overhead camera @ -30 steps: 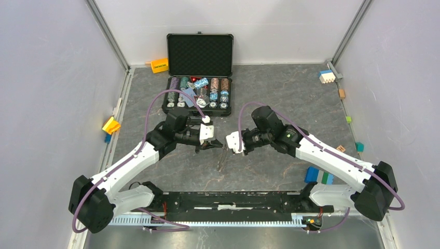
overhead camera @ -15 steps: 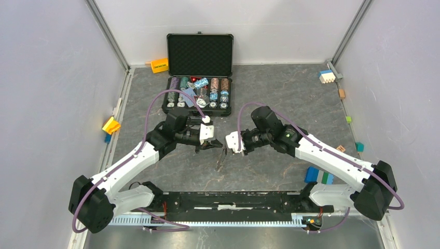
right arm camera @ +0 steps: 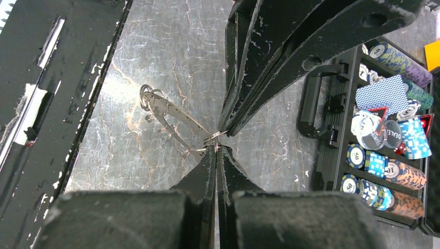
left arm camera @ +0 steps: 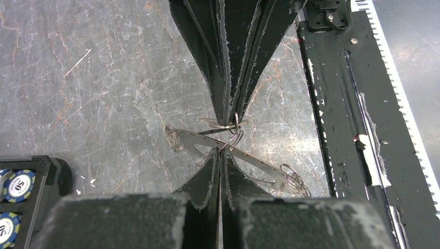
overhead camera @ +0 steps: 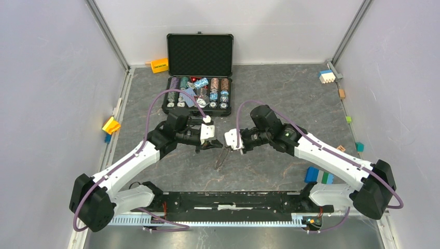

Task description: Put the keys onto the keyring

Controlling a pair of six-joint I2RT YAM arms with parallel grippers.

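We find a dark grey, marble-veined tabletop [overhead camera: 290, 104] enclosed by pale grey walls [overhead camera: 52, 104]. An open black hard case [overhead camera: 199, 54] stands at the back, its tray filled with stacked multicoloured poker chips [overhead camera: 224, 84]. A small orange block [overhead camera: 159, 65] lies just left of the case against the back wall. A black metal base rail [overhead camera: 233, 199] runs along the table edge farthest from the case. The two arms meet in front of the case, nearer to it than to the rail. The left gripper [left arm camera: 220, 158] and the right gripper [right arm camera: 216, 155] face each other tip to tip, and both pairs of jaws are pressed together with only a hairline between the fingers. A small silver wire keyring [right arm camera: 212, 138] sits at the meeting point, pinched from opposite sides by both sets of tips. Thin, flat, silver metal keys [left arm camera: 257, 160] trail from that point. In the top view their long axis runs away from the case toward the rail, leaning slightly to the left. The end nearest the rail carries a cluster of wire loops, and one round key head points back toward the case. We cannot tell whether the keys' far end touches the tabletop. We also cannot tell how many keys are threaded on the keyring.
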